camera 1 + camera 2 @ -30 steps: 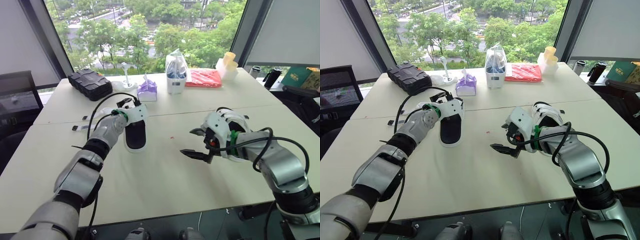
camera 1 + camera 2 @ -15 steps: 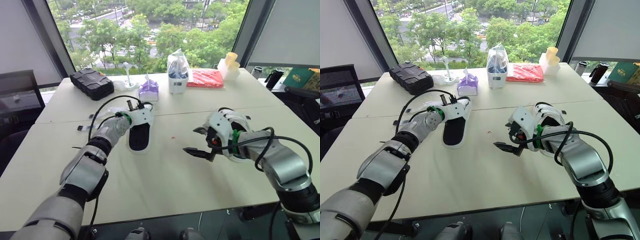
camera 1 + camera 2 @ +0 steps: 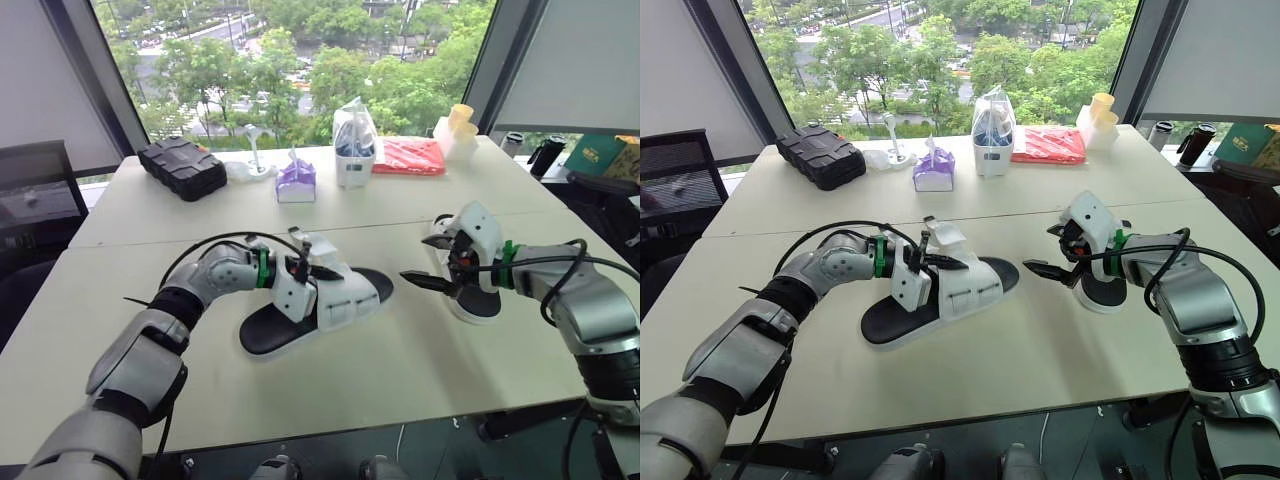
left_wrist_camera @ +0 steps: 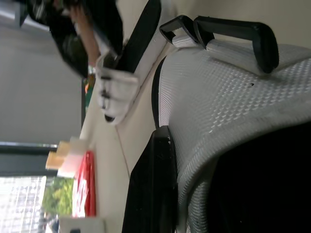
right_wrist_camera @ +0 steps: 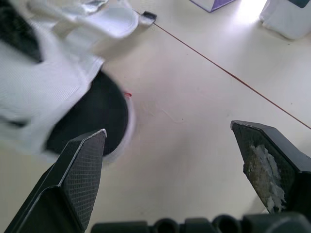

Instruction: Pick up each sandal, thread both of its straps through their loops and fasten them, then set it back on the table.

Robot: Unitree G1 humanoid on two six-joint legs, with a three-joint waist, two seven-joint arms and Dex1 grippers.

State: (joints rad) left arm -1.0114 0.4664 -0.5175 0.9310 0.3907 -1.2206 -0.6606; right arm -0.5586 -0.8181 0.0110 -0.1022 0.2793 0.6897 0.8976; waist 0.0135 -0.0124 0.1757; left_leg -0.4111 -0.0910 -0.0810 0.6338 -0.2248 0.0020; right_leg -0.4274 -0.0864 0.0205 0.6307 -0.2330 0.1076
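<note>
White mesh sandal with black sole (image 3: 940, 300) lies in the middle of the pale table (image 3: 970, 370), our left gripper (image 3: 932, 262) pinching its upper. Our right gripper (image 3: 1040, 250), fingers wide, should take the loose strap (image 3: 945, 236) near its tip.

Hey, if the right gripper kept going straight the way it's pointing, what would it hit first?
Most likely the toe end of the left sandal ahead of the right gripper, though depth is unclear and it may touch the table first.

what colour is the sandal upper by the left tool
White; the sandal upper shows best in left wrist view.
</note>
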